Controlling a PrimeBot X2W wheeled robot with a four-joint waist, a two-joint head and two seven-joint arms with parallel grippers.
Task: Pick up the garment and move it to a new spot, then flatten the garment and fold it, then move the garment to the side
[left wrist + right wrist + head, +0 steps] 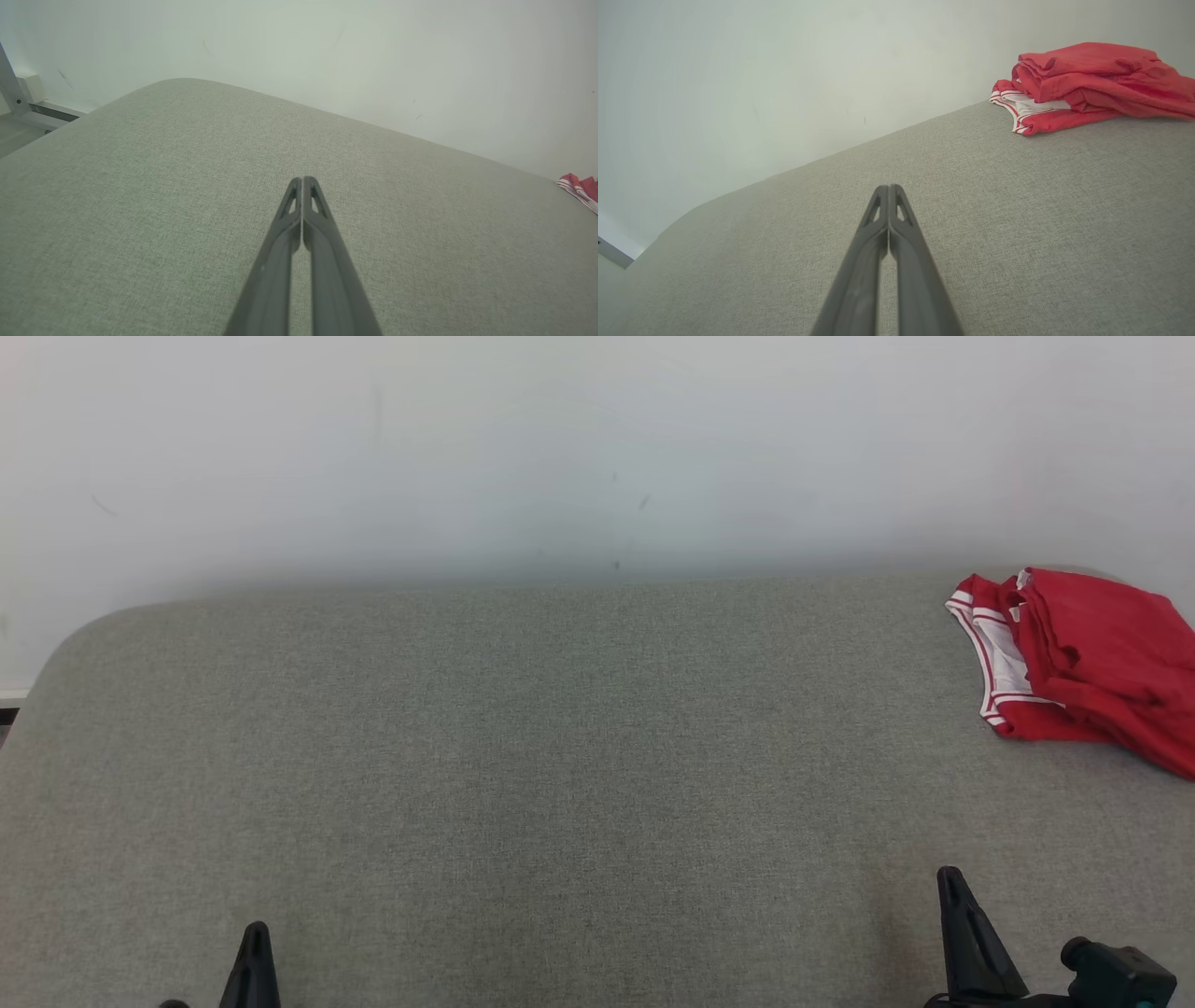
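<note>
The garment (1083, 663) is red with white-striped trim, folded into a bundle at the far right of the grey table, close to the wall; it also lies in the right wrist view, garment (1092, 84), and just its corner shows at the right edge of the left wrist view, garment (581, 189). My left gripper (254, 933) sits low at the front left, fingers pressed together and holding nothing, left gripper (302, 179). My right gripper (950, 877) is at the front right, well short of the garment, shut and empty, right gripper (888, 188).
The grey fabric-covered table (560, 756) has rounded corners and butts against a pale wall (560, 448). Its left end drops off to the floor, where a white frame leg (11, 93) stands by the skirting.
</note>
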